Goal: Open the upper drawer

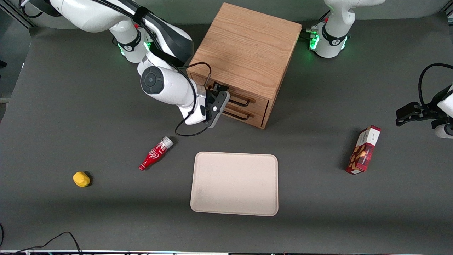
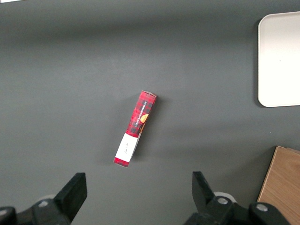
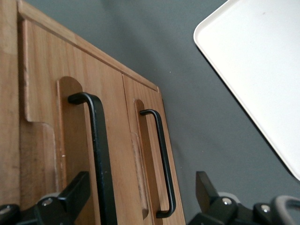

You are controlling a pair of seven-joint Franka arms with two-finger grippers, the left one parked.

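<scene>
The oak cabinet (image 1: 247, 49) stands toward the back of the table, its two drawers facing the front camera. The upper drawer (image 1: 260, 101) carries a thin black handle (image 1: 240, 103), and the lower drawer's handle (image 1: 236, 115) sits just below it. Both drawer fronts look flush with the cabinet. My right gripper (image 1: 220, 102) hovers right in front of the drawers at the handles' end nearer the working arm. In the right wrist view the gripper (image 3: 139, 199) is open, its fingers (image 3: 75, 192) spread wide. The upper handle (image 3: 99, 154) and the lower handle (image 3: 162, 159) both run between them, untouched.
A beige tray (image 1: 234, 183) lies nearer the front camera than the cabinet. A red bottle (image 1: 155, 153) lies on the table just below the gripper, and a yellow lump (image 1: 81, 179) sits toward the working arm's end. A red box (image 1: 363, 149) lies toward the parked arm's end.
</scene>
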